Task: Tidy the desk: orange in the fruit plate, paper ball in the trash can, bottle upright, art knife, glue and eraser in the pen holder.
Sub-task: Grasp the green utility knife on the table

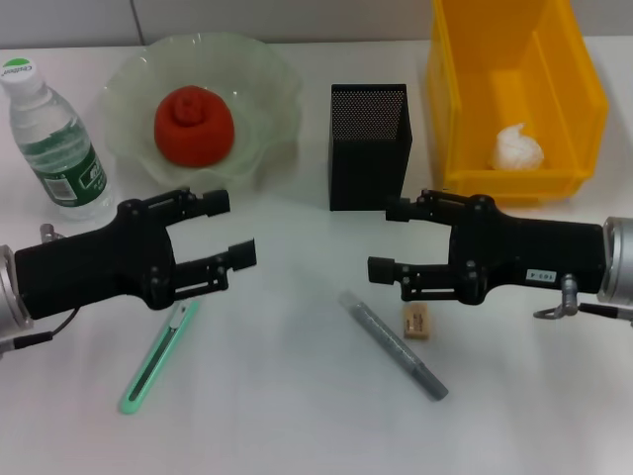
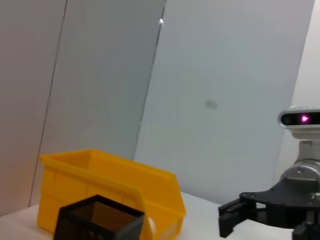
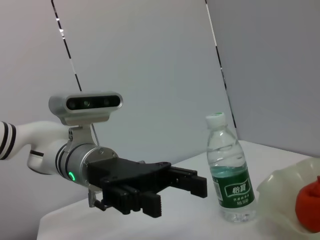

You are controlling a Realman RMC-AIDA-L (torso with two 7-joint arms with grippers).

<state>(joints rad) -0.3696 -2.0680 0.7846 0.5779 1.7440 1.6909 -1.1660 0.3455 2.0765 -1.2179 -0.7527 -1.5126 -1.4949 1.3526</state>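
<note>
Head view. The white table (image 1: 297, 416) carries all task items. The orange fruit (image 1: 194, 124) lies in the pale green ruffled glass fruit plate (image 1: 267, 94) at the rear left. The clear plastic water bottle with green label and white cap (image 1: 54, 139) stands upright beside the plate, on its left. The black mesh square pen holder (image 1: 368, 146) stands at rear centre. The yellow plastic bin serving as trash can (image 1: 574, 99) stands at the rear right, and the white crumpled paper ball (image 1: 517, 148) lies inside it. The mint-green art knife (image 1: 158, 356) lies flat at the front left, its upper end just below the left gripper. The grey glue stick pen (image 1: 394, 344) lies diagonally at front centre. The beige eraser (image 1: 417, 323) lies just beside the glue pen, on its right. The left gripper (image 1: 232, 230) hovers above the table with jaws wide and empty. The right gripper (image 1: 388, 238) hovers near the eraser, jaws likewise wide and empty.

Left wrist view. The yellow bin (image 2: 100, 175) and the pen holder (image 2: 97, 220) in front of it appear. The right gripper (image 2: 230, 220) shows farther off, fingers spread.

Right wrist view. The left gripper (image 3: 167, 187) appears with fingers parted. The bottle (image 3: 229, 172) stands upright beside the fruit plate (image 3: 285, 195), which holds the orange (image 3: 309, 202).
</note>
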